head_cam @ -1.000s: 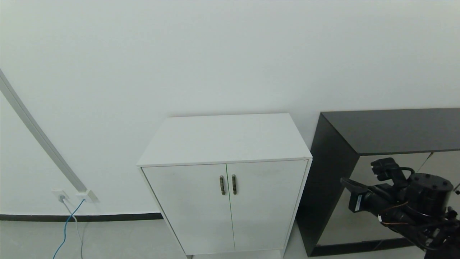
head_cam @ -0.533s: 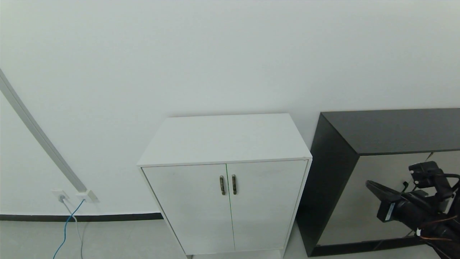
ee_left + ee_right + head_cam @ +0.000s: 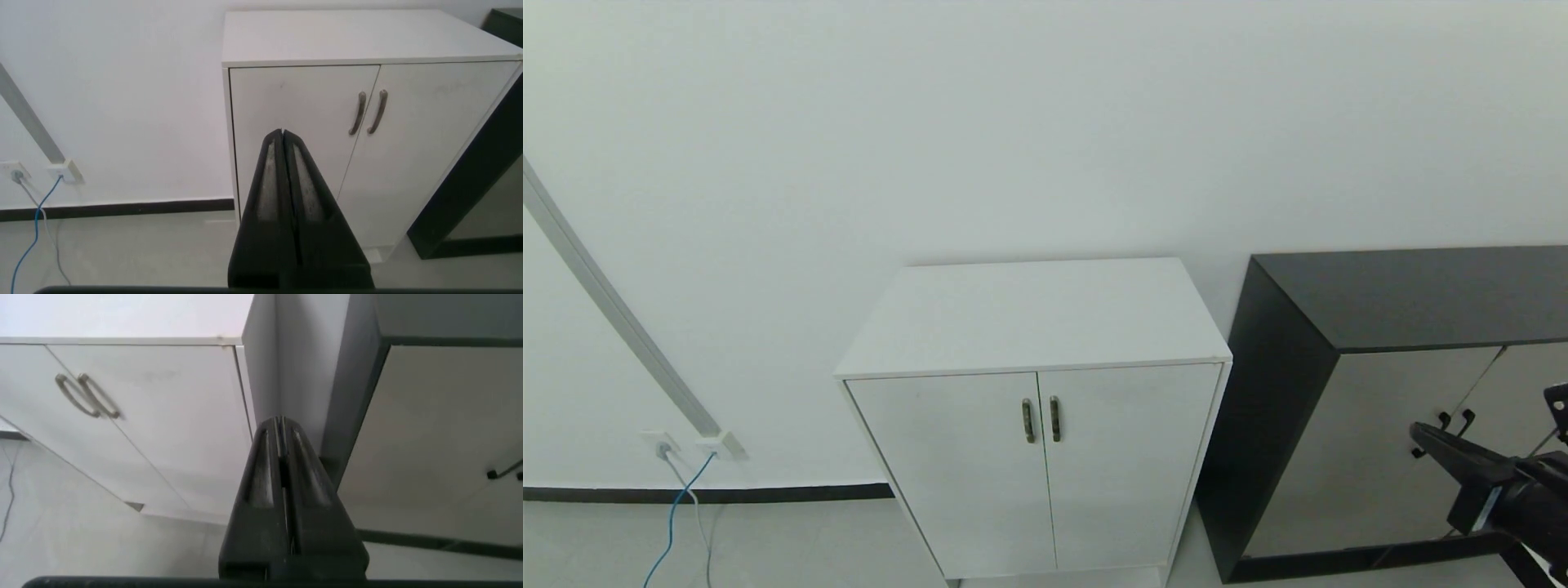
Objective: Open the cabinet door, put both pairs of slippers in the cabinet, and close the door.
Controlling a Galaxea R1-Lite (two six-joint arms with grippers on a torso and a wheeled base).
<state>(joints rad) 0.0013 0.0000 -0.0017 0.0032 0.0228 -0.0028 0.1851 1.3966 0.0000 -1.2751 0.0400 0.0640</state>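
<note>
The white cabinet [image 3: 1033, 322] stands against the wall with both doors closed, two dark handles [image 3: 1041, 420] side by side at the centre seam. My right gripper [image 3: 1421, 430] sits low at the right, in front of the black cabinet, its fingers pressed together and holding nothing. In the right wrist view the right gripper [image 3: 282, 429] points at the gap between the white cabinet's side [image 3: 260, 384] and the black cabinet. In the left wrist view my left gripper [image 3: 283, 139] is shut and empty, aimed at the white cabinet's left door [image 3: 298, 131], well short of the handles [image 3: 368, 112].
A black cabinet [image 3: 1380, 302] with pale doors stands right beside the white one. A wall socket [image 3: 690, 445] with a blue cable and a grey conduit [image 3: 605, 302] are at the left. Bare floor [image 3: 122, 249] lies in front of the cabinet.
My right arm has moved to the right and upward, away from the white cabinet, so less of it shows. The cabinet doors have stayed closed.
</note>
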